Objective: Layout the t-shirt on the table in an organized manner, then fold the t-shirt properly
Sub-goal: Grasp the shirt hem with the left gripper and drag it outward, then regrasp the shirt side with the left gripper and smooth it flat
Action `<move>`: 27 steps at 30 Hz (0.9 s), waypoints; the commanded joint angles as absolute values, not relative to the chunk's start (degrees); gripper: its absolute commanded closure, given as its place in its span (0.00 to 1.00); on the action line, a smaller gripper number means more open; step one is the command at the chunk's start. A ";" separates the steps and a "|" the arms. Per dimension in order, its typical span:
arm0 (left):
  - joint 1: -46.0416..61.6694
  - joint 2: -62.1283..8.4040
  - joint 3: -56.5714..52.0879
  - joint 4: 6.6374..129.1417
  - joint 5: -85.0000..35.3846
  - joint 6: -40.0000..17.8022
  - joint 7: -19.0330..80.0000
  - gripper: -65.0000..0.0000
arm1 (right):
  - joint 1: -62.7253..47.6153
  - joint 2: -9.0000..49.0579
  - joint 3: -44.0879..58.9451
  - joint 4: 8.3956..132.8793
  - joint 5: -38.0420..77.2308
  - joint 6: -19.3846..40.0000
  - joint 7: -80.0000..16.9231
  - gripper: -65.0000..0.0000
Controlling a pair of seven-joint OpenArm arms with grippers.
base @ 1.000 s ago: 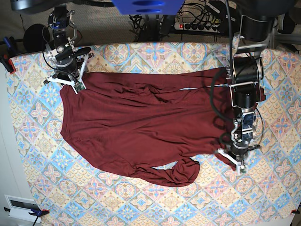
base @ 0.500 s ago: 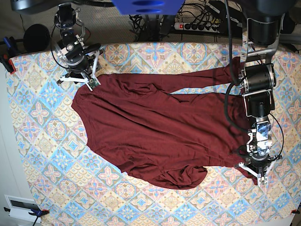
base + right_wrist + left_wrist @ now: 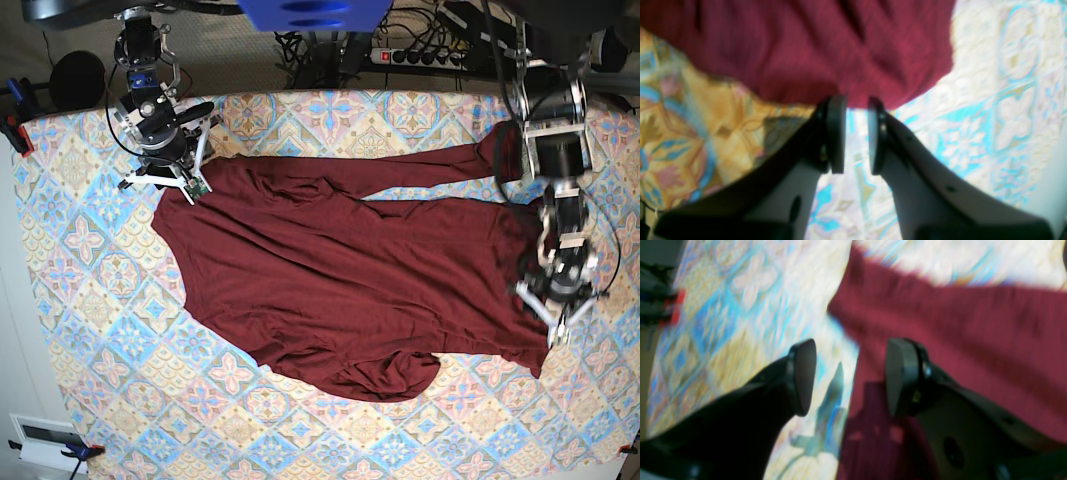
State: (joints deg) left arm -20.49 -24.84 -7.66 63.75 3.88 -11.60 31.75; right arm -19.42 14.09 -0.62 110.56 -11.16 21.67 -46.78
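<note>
While the plain dark maroon knit t-shirt [image 3: 340,280] sprawls across the pastel diamond-tiled bench [image 3: 90,300], the left pincer [image 3: 555,322] hangs spread above it; the right pincer [image 3: 183,183] hovers above its corner.

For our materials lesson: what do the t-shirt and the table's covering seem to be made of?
The t-shirt: soft matte maroon knit, probably cotton jersey; it drapes and wrinkles in loose folds. The table covering: likely printed woven cloth, with a flat pastel tile pattern and no gloss.
</note>
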 commanded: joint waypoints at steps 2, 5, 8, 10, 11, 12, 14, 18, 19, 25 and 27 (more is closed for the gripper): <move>-17.19 -27.21 -7.87 72.66 0.31 -12.53 33.36 0.50 | -19.03 14.55 -0.40 111.60 -11.21 21.32 -46.02 0.83; -11.12 -30.90 -7.96 79.16 -4.53 -13.23 36.79 0.50 | -18.95 14.55 -0.40 111.34 -11.21 21.32 -46.02 0.83; -6.11 -33.80 -7.87 79.96 -7.78 -13.23 36.97 0.50 | -18.95 14.55 -0.48 111.25 -11.21 21.32 -46.02 0.83; -3.56 -34.77 -7.60 79.87 -7.87 -13.23 37.05 0.50 | -18.86 14.55 -0.48 111.25 -11.21 21.32 -46.02 0.83; -2.42 -34.95 -6.81 79.87 -7.96 -13.23 37.05 0.50 | -18.86 14.55 -0.48 111.25 -11.21 21.32 -46.02 0.83; -1.45 -35.47 -5.76 80.04 -7.96 -13.23 37.05 0.50 | -18.86 14.55 -0.40 111.25 -11.21 21.32 -46.02 0.83; 0.13 -37.85 -4.09 80.48 -8.31 -13.23 37.05 0.50 | -18.86 14.55 -0.22 111.25 -11.12 21.32 -46.02 0.83; 3.12 -41.10 -0.22 83.82 -7.87 -13.23 36.97 0.50 | -18.86 14.55 -0.13 111.25 -11.12 21.32 -46.02 0.83; 3.38 -41.63 0.48 84.26 -7.87 -13.23 36.97 0.50 | -18.86 14.55 -0.13 111.43 -11.12 21.32 -46.02 0.83; 3.38 -43.38 1.54 84.26 -7.78 -13.32 36.97 0.50 | -18.86 14.46 -0.22 111.52 -11.12 21.32 -46.02 0.83; 2.95 -43.38 3.38 84.18 -7.69 -13.32 36.97 0.50 | -18.95 14.46 -0.31 111.52 -11.12 21.32 -46.02 0.83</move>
